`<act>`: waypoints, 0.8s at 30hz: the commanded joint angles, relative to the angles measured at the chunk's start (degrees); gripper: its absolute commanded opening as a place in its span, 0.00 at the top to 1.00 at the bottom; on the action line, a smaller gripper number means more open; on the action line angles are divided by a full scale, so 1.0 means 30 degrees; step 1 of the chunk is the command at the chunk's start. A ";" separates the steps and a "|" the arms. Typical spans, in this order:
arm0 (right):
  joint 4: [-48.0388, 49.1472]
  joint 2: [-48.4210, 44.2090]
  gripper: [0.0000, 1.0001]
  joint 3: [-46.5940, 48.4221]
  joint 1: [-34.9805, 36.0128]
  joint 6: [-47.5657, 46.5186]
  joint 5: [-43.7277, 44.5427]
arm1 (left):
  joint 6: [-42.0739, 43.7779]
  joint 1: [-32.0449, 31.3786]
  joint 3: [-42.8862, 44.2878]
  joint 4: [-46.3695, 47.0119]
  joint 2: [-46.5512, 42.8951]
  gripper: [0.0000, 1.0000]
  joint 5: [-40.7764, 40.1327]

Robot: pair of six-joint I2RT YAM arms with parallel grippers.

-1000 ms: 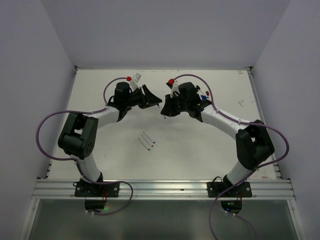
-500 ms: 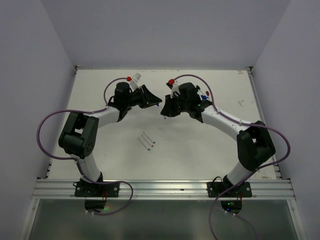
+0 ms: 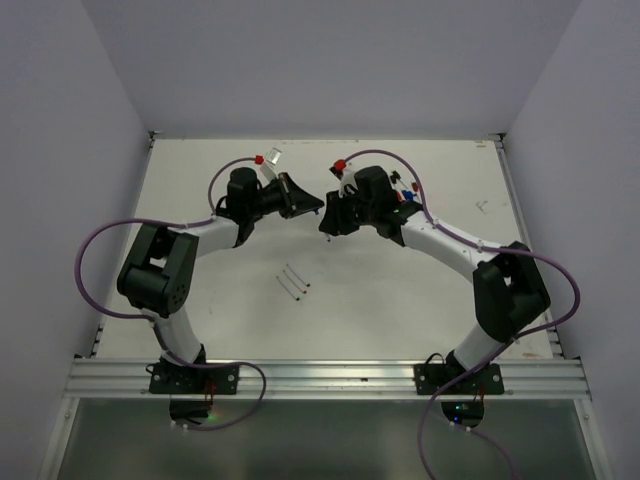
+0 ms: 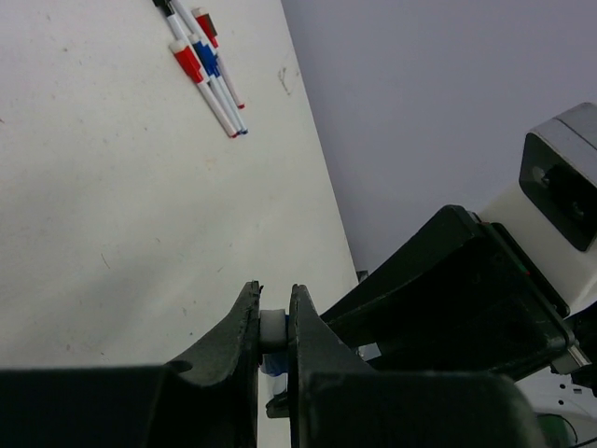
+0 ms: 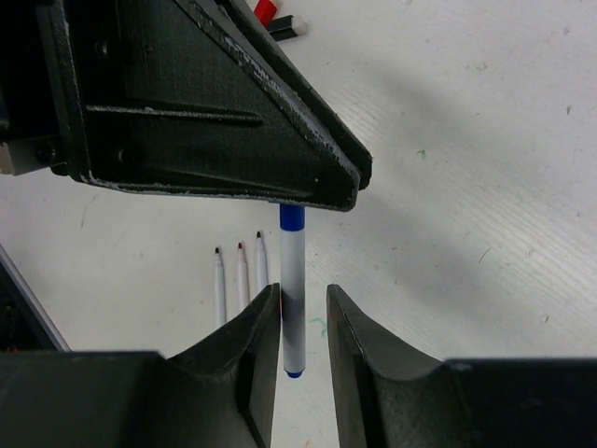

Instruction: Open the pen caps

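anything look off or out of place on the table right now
Nothing looks spilled or broken. The one oddity: the blue-capped pen is held up by the left gripper alone, while the right gripper stands open around its barrel.

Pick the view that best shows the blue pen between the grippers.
Right wrist: the blue pen shows blue cap, white barrel and tip. Left wrist shows a white sliver pinched in the left gripper, with blue and more white below it. Top external: cannot make it out.
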 commanded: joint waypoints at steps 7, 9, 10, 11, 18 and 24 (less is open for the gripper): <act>0.2572 0.0770 0.80 0.0357 -0.0353 0.0667 -0.3804 | -0.2134 0.0269 -0.0755 0.3174 -0.0620 1.00 0.1506; 0.2633 0.1151 1.00 0.0502 -0.0325 0.0932 -0.4389 | -0.2340 0.0357 -0.0989 0.3322 -0.0825 1.00 0.1331; 0.2633 0.1239 1.00 0.0474 -0.0353 0.0961 -0.4422 | -0.2428 0.0387 -0.1018 0.3410 -0.0855 1.00 0.1272; 0.2633 0.1240 1.00 0.0445 -0.0325 0.1194 -0.4277 | -0.2400 0.0387 -0.0990 0.3295 -0.0913 1.00 0.1213; 0.1114 0.0566 1.00 0.0442 0.1863 -0.0031 0.3153 | 0.2047 0.0125 0.1848 -0.6480 -0.2228 1.00 -0.5448; -0.0415 0.1415 1.00 0.0946 0.4974 -0.1909 1.4058 | 0.2465 -0.0024 0.3640 -1.0710 -0.2613 1.00 -0.9360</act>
